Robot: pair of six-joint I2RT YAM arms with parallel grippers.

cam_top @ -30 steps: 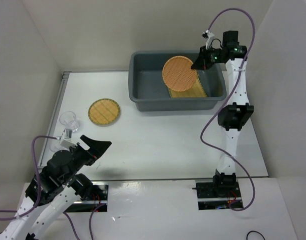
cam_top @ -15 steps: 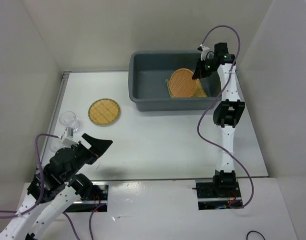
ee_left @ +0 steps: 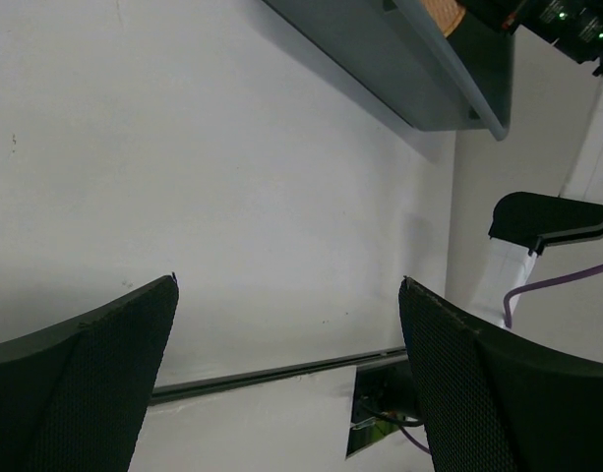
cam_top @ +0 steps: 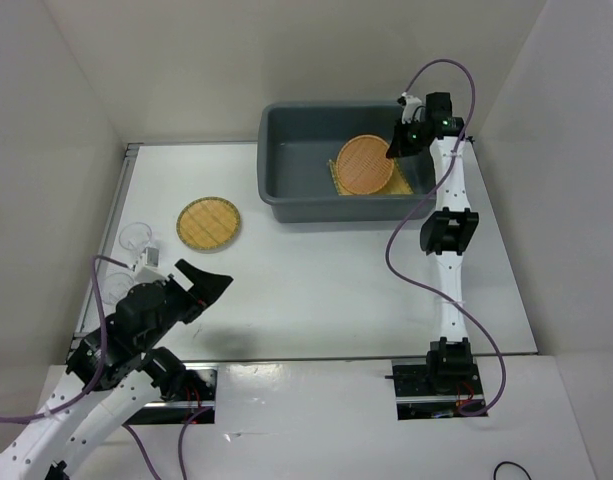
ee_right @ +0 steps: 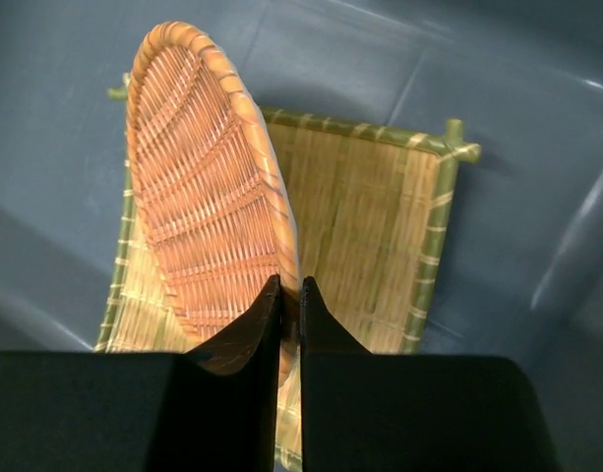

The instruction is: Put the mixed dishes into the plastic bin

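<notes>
The grey plastic bin [cam_top: 286, 200] stands at the back of the table. Inside it my right gripper [cam_top: 396, 148] [ee_right: 289, 285] is shut on the rim of the orange-brown woven disc [cam_top: 364, 163] [ee_right: 208, 226], holding it tilted on edge just above the square yellow bamboo mat [cam_top: 404, 182] [ee_right: 380, 226] on the bin floor. The green-rimmed woven disc [cam_top: 209, 222] lies flat on the table to the left, with the clear glass cup [cam_top: 136, 239] further left. My left gripper [cam_top: 201, 283] [ee_left: 289, 282] hovers open and holds nothing, near the front left, apart from both.
White walls close in the table on the left, back and right. The bin's near corner [ee_left: 419, 79] shows in the left wrist view, beyond bare white table [ee_left: 232, 177]. The right arm [cam_top: 448, 235] rises along the table's right side.
My right gripper has lowered the orange-brown disc deeper into the bin, down close over the mat. My left arm has shifted slightly to the right, still open.
</notes>
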